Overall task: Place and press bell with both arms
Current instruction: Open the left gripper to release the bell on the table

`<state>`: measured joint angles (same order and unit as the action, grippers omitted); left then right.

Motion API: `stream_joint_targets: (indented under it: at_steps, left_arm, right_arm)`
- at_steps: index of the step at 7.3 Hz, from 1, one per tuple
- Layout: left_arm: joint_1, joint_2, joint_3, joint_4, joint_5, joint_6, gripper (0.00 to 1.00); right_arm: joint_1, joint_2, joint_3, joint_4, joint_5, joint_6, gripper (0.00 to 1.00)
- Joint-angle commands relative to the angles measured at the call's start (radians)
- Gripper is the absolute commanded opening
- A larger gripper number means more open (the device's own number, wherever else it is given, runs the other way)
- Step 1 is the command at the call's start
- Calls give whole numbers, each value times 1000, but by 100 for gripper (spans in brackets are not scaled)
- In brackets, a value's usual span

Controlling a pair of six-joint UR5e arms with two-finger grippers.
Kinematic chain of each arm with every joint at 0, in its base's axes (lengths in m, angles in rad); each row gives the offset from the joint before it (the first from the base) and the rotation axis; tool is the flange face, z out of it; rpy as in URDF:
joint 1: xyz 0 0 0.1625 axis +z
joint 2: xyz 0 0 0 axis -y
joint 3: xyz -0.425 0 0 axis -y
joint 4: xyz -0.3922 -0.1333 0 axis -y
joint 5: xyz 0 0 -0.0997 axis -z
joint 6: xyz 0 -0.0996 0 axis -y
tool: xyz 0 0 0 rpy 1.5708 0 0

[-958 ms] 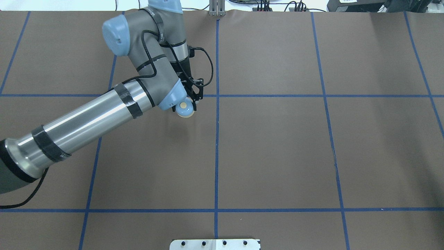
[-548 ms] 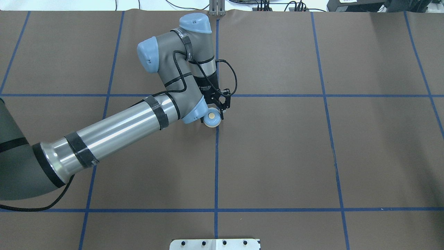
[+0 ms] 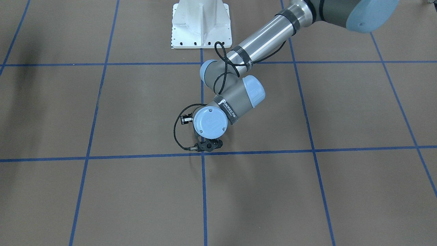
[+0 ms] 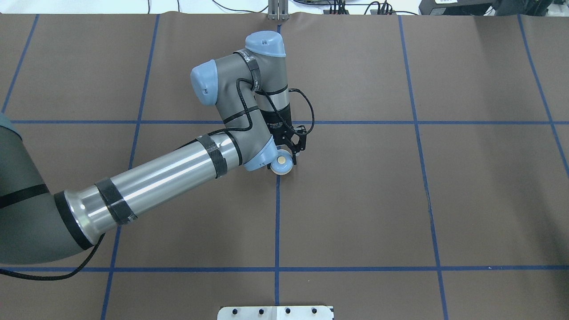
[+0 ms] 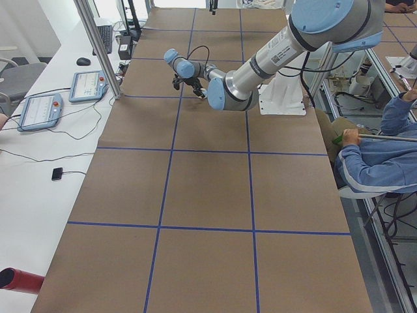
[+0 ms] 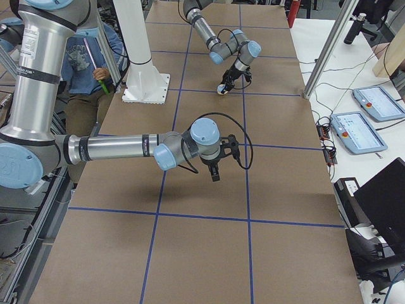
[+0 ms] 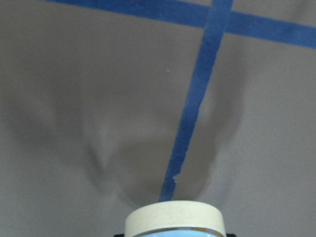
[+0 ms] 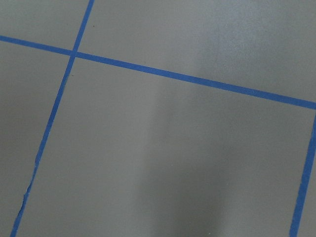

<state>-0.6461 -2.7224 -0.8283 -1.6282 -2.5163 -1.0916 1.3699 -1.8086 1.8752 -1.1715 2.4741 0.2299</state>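
Robotics lab, blue-taped grid table (image 4: pixel 355 200), teach pendant (image 5: pixel 39 111) (on side bench (image 5: pixel 39 169)), aluminium frame post (image 5: pixel 99 49); seated operator (image 5: pixel 374 163)

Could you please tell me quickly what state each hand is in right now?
Left hand: closed, holding the bell.
Right hand: open, empty.

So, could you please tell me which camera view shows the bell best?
The overhead exterior: the bell shows its blue dome and cream button. The left wrist view shows only its cream rim; the front-facing view hides it behind the left arm; the side views are too distant.
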Motion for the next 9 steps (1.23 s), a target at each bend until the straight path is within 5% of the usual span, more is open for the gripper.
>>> stream_joint_targets:
  at_steps: [1, 6, 7, 9]
  left_arm:
    - [2, 1, 0, 1, 2, 4, 18]
    - [0, 9, 2, -1, 2, 9, 32]
    - [0, 10, 2, -1, 2, 9, 66]
    - [-1, 13, -2, 1, 4, 9, 99]
  right_arm:
    - [0, 0, -5, 0, 0, 0, 100]
    - [0, 0, -5, 1, 0, 0, 100]
    - [0, 2, -5, 1, 0, 0, 100]
    - [-2, 3, -5, 1, -1, 0, 100]
